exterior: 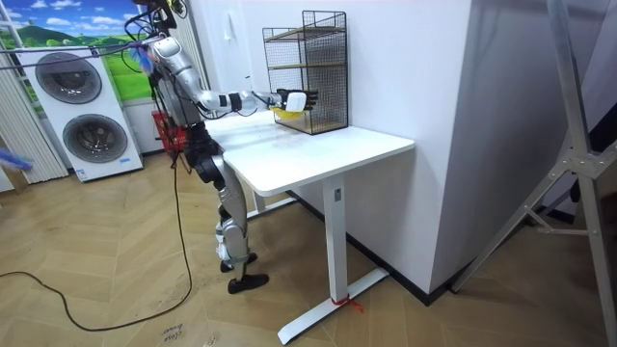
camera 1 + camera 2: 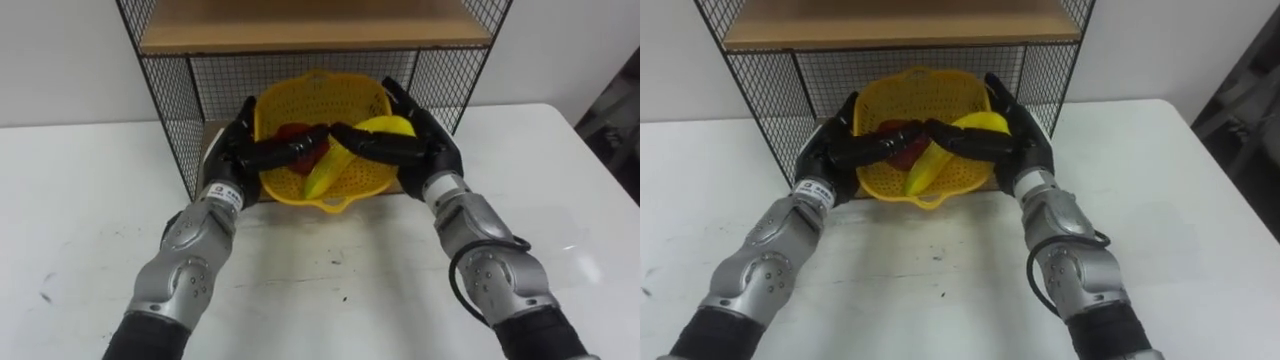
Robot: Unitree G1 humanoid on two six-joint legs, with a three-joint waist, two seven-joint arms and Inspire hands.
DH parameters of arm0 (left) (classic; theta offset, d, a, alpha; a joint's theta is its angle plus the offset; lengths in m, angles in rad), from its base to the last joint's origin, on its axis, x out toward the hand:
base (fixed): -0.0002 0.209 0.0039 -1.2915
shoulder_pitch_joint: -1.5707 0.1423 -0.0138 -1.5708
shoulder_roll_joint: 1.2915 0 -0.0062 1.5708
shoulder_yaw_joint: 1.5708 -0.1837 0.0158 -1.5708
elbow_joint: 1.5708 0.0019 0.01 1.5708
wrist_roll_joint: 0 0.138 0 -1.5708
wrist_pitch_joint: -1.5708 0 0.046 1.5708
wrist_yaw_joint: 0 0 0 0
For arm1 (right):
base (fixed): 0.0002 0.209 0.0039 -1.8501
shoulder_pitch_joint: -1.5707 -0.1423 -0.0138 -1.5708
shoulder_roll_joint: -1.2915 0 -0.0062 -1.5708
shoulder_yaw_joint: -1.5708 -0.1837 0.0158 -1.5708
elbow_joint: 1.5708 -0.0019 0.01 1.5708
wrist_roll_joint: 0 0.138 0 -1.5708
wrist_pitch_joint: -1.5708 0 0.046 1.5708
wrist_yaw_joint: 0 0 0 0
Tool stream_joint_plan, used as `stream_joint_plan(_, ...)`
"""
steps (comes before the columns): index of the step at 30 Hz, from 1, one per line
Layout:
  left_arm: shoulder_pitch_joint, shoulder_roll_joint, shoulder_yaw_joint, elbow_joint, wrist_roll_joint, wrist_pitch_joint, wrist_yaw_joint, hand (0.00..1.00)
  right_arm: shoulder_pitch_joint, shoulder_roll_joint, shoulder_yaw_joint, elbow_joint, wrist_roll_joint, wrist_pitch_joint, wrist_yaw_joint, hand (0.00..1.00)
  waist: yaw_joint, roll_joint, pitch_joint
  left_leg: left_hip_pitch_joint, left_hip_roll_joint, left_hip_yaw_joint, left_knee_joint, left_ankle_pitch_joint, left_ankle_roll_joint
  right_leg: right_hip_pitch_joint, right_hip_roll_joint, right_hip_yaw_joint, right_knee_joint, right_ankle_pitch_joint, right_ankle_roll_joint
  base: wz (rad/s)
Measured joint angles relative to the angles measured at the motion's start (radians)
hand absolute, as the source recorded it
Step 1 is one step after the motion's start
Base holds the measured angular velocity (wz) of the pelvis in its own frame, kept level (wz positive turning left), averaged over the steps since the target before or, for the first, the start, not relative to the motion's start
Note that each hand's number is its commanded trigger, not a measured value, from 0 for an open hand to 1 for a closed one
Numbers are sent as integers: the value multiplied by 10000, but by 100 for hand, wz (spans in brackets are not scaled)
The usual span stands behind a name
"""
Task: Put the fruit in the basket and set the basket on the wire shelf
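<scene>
The yellow basket [image 2: 320, 95], holding a banana [image 2: 328, 172] and a red fruit [image 2: 296, 133], sits partway inside the lower compartment of the wire shelf [image 2: 170, 110], its front rim poking out at 6 o'clock. The left hand [image 2: 235, 150] is open at its rim at 9 o'clock and the right hand [image 2: 425, 145] at 3 o'clock, thumbs curled inside. The shelf stands at 12 o'clock on the white table [image 2: 90, 200].

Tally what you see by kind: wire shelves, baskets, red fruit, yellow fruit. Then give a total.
wire shelf: 1
basket: 1
red fruit: 1
yellow fruit: 1, it seems: a banana, with fingers across it
Total: 4
</scene>
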Motion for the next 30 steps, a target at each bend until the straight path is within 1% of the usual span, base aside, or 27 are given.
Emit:
stream_joint_plan(1,-233,-9,-7,324,-148,98,79,0,-245,-2,-8,358,339,140,-164,0,7,1,-1,38,0,-3,-4,-1,-1,43,-1,-5,-1,-8,3,0)
stream_joint_plan(3,-488,11,-1,673,-380,217,202,0,-554,18,-3,749,781,248,-390,0,7,2,-1,113,-4,-3,-37,-1,-2,107,0,-18,-12,-9,2,0)
stream_joint_plan(7,-1079,-19,20,1449,-566,490,527,0,-1172,23,-1,1433,1534,283,-798,0,4,3,-1,141,-2,-38,-37,8,-8,178,2,-65,-70,15,-20,2)
stream_joint_plan(11,-1114,-87,89,1516,-567,723,767,0,-1252,47,-1,1531,1640,402,-920,0,16,37,8,235,8,-82,-36,12,-11,372,23,-64,-218,82,-15,3)
stream_joint_plan(12,-1116,-93,93,1507,-579,793,859,0,-1268,155,0,1530,1602,441,-962,0,38,90,-6,267,9,-84,-40,10,-13,413,31,-45,-234,99,-10,0)
stream_joint_plan(15,-1160,-143,193,1508,-758,902,1150,0,-1359,299,-6,1677,1627,452,-1081,0,42,259,-95,337,-6,-80,-60,8,-10,457,14,-40,-228,87,5,0)
stream_joint_plan(16,-1233,-137,248,1514,-761,946,1211,0,-1507,381,-6,1949,1637,452,-1114,0,41,297,-78,421,-6,-76,-105,12,-11,521,13,-38,-228,87,5,0)
stream_joint_plan(18,-1359,-141,288,1513,-759,955,1310,0,-1696,465,-5,2250,1652,456,-1252,0,44,361,-76,505,-13,-56,-176,39,-13,567,8,-26,-235,89,2,0)
stream_joint_plan(20,-1451,-144,259,1525,-750,956,1324,0,-1817,485,-7,2474,1776,455,-1287,0,21,433,-40,602,-16,-68,-222,59,-17,684,9,-43,-295,97,0,0)
stream_joint_plan(21,-1453,-144,279,1524,-746,961,1324,0,-1846,483,-14,2638,1792,459,-1287,0,15,464,-52,645,-17,-78,-261,71,-26,740,16,-47,-355,109,13,0)
stream_joint_plan(24,-1452,-157,269,1549,-745,1098,1379,0,-1846,515,-13,2815,1800,468,-1287,0,-20,470,-52,686,-20,-90,-349,127,-46,754,21,-54,-374,129,3,1)
stream_joint_plan(27,-1451,-134,248,1548,-751,1264,1401,0,-1844,511,-17,3060,1803,500,-1262,0,-142,478,-47,680,-36,-237,-347,140,-59,853,11,-261,-417,142,-14,14)
stream_joint_plan(28,-1452,-126,248,1543,-749,1279,1408,0,-1844,514,-21,3163,1801,577,-1256,0,-256,477,-47,680,-52,-314,-350,157,-63,886,-2,-302,-443,149,-21,19)
stream_joint_plan(30,-1452,-70,251,1539,-745,1279,1423,0,-1835,567,-14,3374,1754,597,-1158,0,-298,482,-48,713,-49,-323,-368,168,-77,912,3,-304,-515,145,-28,5)
